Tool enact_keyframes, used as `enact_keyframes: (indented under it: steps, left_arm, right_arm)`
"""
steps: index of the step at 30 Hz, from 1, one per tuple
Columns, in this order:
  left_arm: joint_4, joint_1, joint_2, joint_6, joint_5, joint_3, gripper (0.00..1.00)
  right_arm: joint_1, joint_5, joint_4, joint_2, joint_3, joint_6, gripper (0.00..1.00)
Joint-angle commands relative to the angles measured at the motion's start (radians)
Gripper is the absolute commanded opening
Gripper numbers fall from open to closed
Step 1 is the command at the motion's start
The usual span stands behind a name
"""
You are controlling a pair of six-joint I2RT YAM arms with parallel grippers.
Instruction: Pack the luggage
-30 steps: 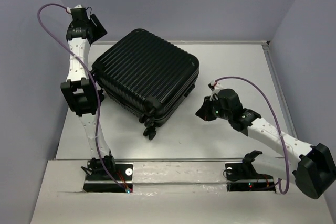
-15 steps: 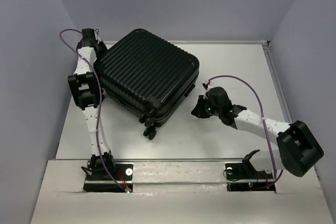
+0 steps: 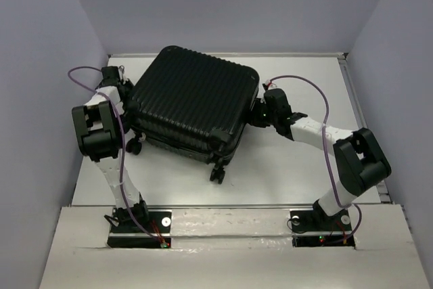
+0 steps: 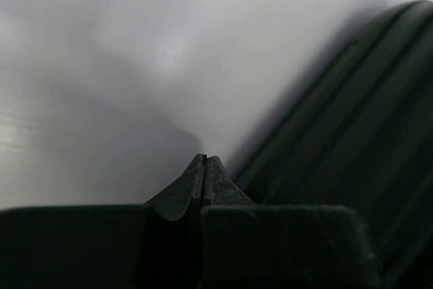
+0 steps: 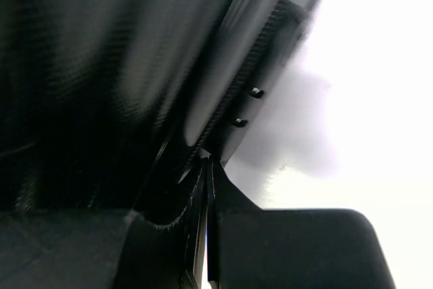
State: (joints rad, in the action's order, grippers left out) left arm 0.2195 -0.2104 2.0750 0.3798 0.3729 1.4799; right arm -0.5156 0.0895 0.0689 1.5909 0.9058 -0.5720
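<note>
Luggage (image 3: 193,103) lies between left pincer (image 3: 126,93) and right pincer (image 3: 255,113), both fully closed, empty, at its sides.

The luggage (image 3: 193,103) lies flat on the table (image 3: 291,174), in the middle and a bit toward the back; the left gripper (image 3: 126,90) is just beside its left side; the right gripper (image 3: 260,110) is just beside its right side, about midway along it; a wheel (image 3: 217,174) sticks out at the near right corner; the left arm (image 3: 101,133) stands left of the luggage; the right arm (image 3: 352,160) stands right of it, nearer the front.
</note>
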Motion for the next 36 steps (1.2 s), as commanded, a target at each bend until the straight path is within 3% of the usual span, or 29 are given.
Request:
enact_keyframes:
  steps: [1, 3, 5, 6, 10, 12, 15, 18, 19, 20, 22, 24, 29, 31, 34, 35, 36]
  left_arm:
    - [-0.071, 0.063, -0.27, 0.027, 0.116, -0.259, 0.06]
    - [-0.091, 0.069, -0.346, 0.033, 0.124, -0.357, 0.06]
    - [-0.126, 0.084, -0.467, 0.037, 0.132, -0.552, 0.06]
    - [-0.126, 0.089, -0.507, 0.037, 0.138, -0.553, 0.06]
    - [-0.164, 0.121, -0.778, 0.065, 0.204, -0.835, 0.06]
    - [-0.166, 0.141, -0.881, 0.091, 0.205, -0.907, 0.06]
    - [-0.128, 0.276, -1.044, 0.172, 0.143, -0.911, 0.06]
    - [-0.094, 0.33, -1.125, 0.2, 0.104, -0.873, 0.06]
    - [-0.082, 0.332, -1.144, 0.199, 0.112, -0.865, 0.06]
    - [-0.08, 0.332, -1.148, 0.199, 0.115, -0.863, 0.06]
    - [-0.08, 0.332, -1.158, 0.197, 0.126, -0.869, 0.06]
    - [-0.104, 0.333, -1.164, 0.202, 0.136, -0.888, 0.06]
    - [-0.143, 0.336, -1.156, 0.208, 0.167, -0.908, 0.06]
    - [-0.163, 0.335, -1.168, 0.218, 0.167, -0.917, 0.06]
    - [-0.178, 0.336, -1.217, 0.229, 0.161, -0.935, 0.06]
    - [-0.177, 0.338, -1.242, 0.223, 0.162, -0.948, 0.06]
    - [-0.175, 0.338, -1.253, 0.219, 0.162, -0.954, 0.06]
  right_arm:
    - [0.08, 0.125, 0.144, 0.049, 0.157, 0.012, 0.07]
    - [0.1, 0.212, 0.135, 0.089, 0.217, 0.023, 0.07]
    - [0.11, 0.289, 0.089, 0.174, 0.348, 0.04, 0.07]
    - [0.111, 0.314, 0.063, 0.211, 0.408, 0.05, 0.07]
    - [0.121, 0.472, -0.137, 0.44, 0.785, 0.084, 0.07]
    - [0.132, 0.538, -0.262, 0.581, 1.038, 0.083, 0.07]
    - [0.176, 0.595, -0.404, 0.727, 1.338, 0.07, 0.13]
    - [0.207, 0.635, -0.443, 0.768, 1.464, 0.04, 0.47]
    - [0.23, 0.635, -0.445, 0.761, 1.466, 0.026, 0.67]
    - [0.242, 0.619, -0.449, 0.749, 1.46, 0.026, 0.76]
    - [0.282, 0.599, -0.449, 0.681, 1.406, 0.04, 0.87]
    - [0.305, 0.549, -0.451, 0.618, 1.348, 0.056, 0.87]
    - [0.338, 0.359, -0.504, 0.355, 1.168, 0.2, 0.83]
    - [0.338, 0.264, -0.538, 0.299, 1.139, 0.24, 0.74]
    - [0.338, 0.246, -0.541, 0.123, 0.937, 0.273, 0.22]
    - [0.338, 0.287, -0.49, -0.005, 0.748, 0.273, 0.07]
    - [0.329, 0.311, -0.454, -0.079, 0.638, 0.268, 0.07]
